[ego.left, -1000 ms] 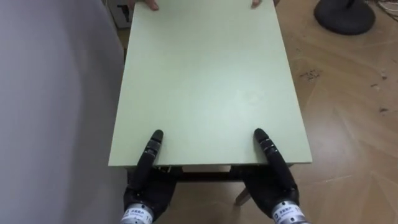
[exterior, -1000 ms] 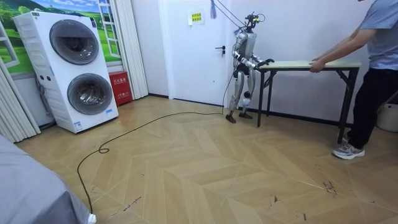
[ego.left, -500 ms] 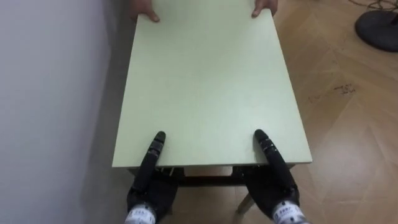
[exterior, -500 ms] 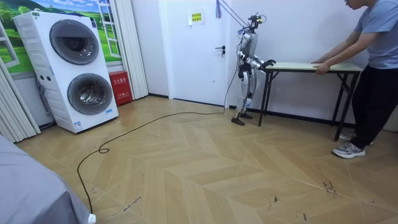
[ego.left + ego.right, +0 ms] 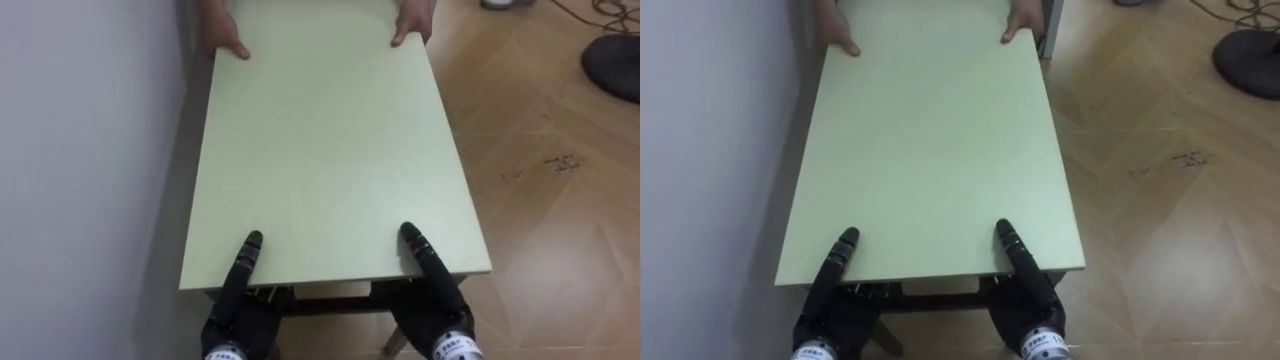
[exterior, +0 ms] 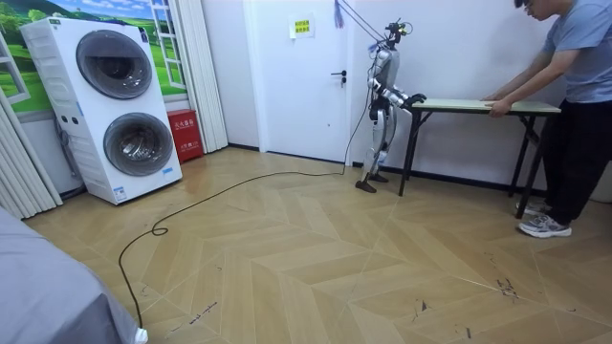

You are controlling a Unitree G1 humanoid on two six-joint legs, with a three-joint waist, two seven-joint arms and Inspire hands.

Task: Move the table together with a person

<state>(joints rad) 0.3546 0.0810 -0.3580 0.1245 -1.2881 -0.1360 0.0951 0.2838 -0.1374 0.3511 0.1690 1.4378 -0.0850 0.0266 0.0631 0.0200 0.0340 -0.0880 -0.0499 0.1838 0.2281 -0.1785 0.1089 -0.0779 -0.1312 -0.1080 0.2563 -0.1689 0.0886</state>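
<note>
Shifted since a second ago: bench (image 6: 469, 103), robot and person (image 6: 574, 57) all sit further toward the room view's right, and the person bends further over the far end.

Left eye view: the pale green bench top runs away from the robot, with a grey wall (image 5: 80, 150) along the bench's left side. Left hand (image 5: 236, 300) is at the bench's near left corner, right hand (image 5: 432, 288) at the near right corner. Each reaches up over the near edge onto the top with the rest below the edge, so cannot tell how either one holds. Person's hand by the wall (image 5: 222, 40) rests on the left long edge, person's other hand (image 5: 412, 25) on the right long edge, both short of the far corners. Wood floor (image 5: 550, 200) lies right of the bench, with a dark round stand base (image 5: 612, 65) past the far right corner.

Room view: robot stands upright at the bench end nearer the white door (image 6: 287, 76), arms forward to the top. Person leans over the opposite end. Bench top is level; cannot tell if the legs touch the floor. Stacked washing machines (image 6: 110, 105) are well apart from the bench, at the room view's left.
</note>
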